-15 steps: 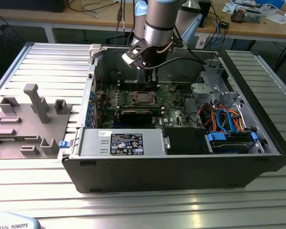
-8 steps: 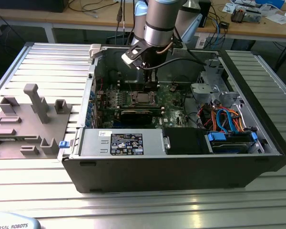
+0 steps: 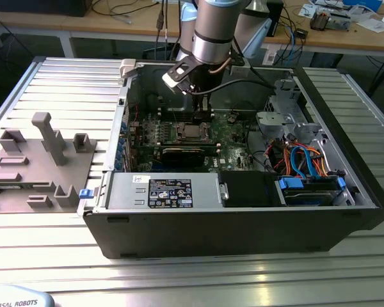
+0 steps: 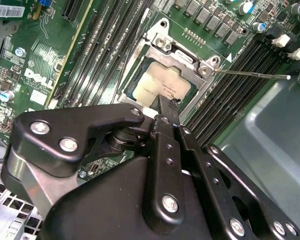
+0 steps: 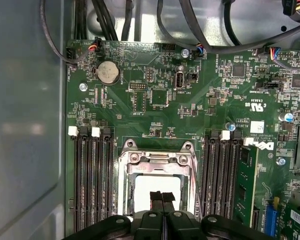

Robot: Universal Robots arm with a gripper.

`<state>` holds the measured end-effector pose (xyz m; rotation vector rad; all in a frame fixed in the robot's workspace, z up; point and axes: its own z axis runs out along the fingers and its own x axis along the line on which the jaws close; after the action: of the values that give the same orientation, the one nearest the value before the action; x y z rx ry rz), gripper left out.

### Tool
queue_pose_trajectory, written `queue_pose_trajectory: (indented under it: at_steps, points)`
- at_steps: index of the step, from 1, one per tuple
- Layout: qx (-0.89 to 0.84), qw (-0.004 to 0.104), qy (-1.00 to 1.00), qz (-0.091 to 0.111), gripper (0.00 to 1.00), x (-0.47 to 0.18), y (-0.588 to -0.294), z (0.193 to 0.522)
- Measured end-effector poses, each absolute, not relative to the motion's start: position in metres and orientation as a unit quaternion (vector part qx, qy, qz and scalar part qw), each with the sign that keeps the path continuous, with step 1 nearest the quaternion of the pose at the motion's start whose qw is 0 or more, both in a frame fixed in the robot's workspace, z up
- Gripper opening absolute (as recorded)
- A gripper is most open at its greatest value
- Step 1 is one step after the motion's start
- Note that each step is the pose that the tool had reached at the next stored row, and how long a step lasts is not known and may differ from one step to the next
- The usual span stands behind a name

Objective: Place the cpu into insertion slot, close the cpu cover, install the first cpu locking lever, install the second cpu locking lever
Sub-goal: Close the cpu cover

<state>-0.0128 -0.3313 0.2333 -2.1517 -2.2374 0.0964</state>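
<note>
- Cpu is where your job is. The dull silver square lies flat in the insertion slot on the green board.
- You can see the cpu cover lying down flat around the cpu. The silver top shows through its square window.
- Your tool has its two black fingers pressed together, with nothing between them.
- In both wrist views the finger tips are over one edge of the cpu. You cannot tell if they touch it.
- In the second wrist view, a thin metal lever pokes out from one corner of the cover. It runs across the long black memory slots.
- In the exterior view, your arm comes down from 12 o'clock into the open computer case.
- The slot sits toward 10 o'clock from the middle of the case.
- Blue and orange cables lie at 3 o'clock from the slot, well apart from it.
- The case rests on the ribbed metal desk.
- A grey holder with pegs lies on the desk at 9 o'clock from the case, on the exterior view's left.
- In the first wrist view, a round silver battery sits on the board, apart from the slot.
</note>
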Motion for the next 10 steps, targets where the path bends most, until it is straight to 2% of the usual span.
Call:
queue_pose_trajectory:
  at_steps: [10]
  points:
    - [-0.693, 0.018, -0.720, 0.031, 0.11, -0.0170, -0.3322, 0.2267]
